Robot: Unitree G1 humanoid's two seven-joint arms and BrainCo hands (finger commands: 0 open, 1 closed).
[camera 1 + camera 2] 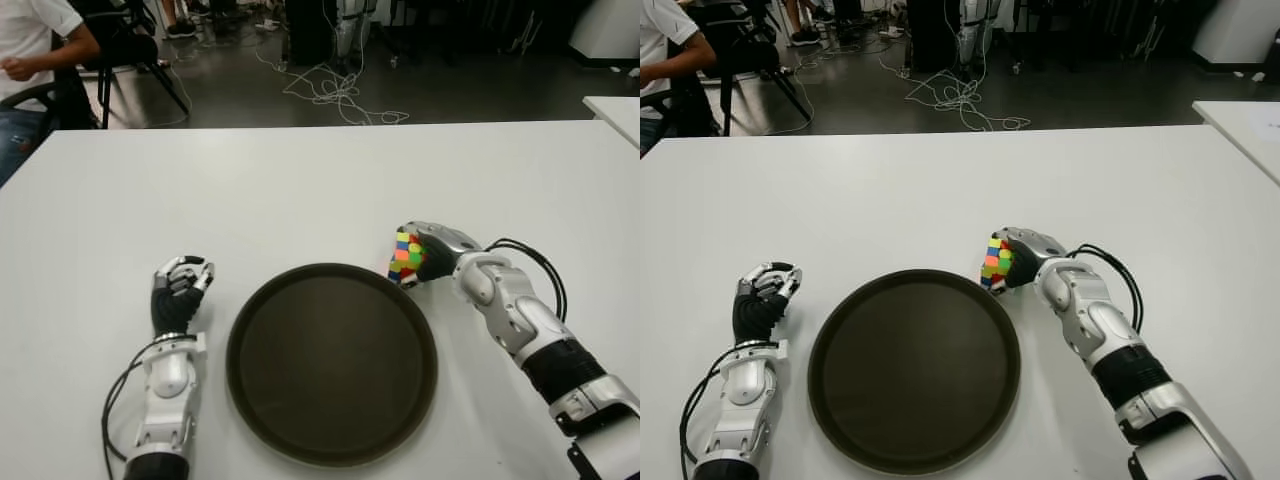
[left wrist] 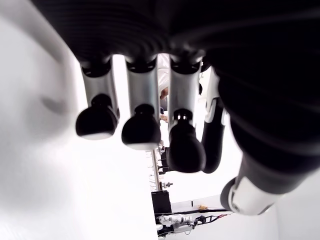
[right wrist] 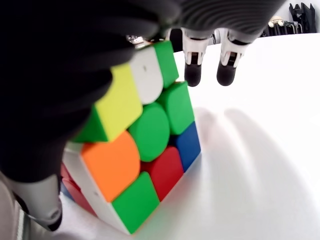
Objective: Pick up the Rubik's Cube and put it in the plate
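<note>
The Rubik's Cube [image 1: 406, 256] is tilted at the far right rim of the dark round plate [image 1: 330, 370], just outside it. My right hand [image 1: 432, 244] is open against the cube from the right side. In the right wrist view the cube [image 3: 140, 150] is pressed against the palm, with the thumb under it and two fingertips [image 3: 193, 75] reaching past its top edge. It casts a shadow on the white table [image 1: 300, 190] beneath. My left hand [image 1: 180, 285] shows to the left of the plate, fingers [image 2: 140, 130] loosely bent and holding nothing.
A person [image 1: 30, 50] sits on a chair beyond the table's far left corner. Cables [image 1: 340, 95] lie on the floor behind the table. The corner of another white table [image 1: 615, 110] shows at the far right.
</note>
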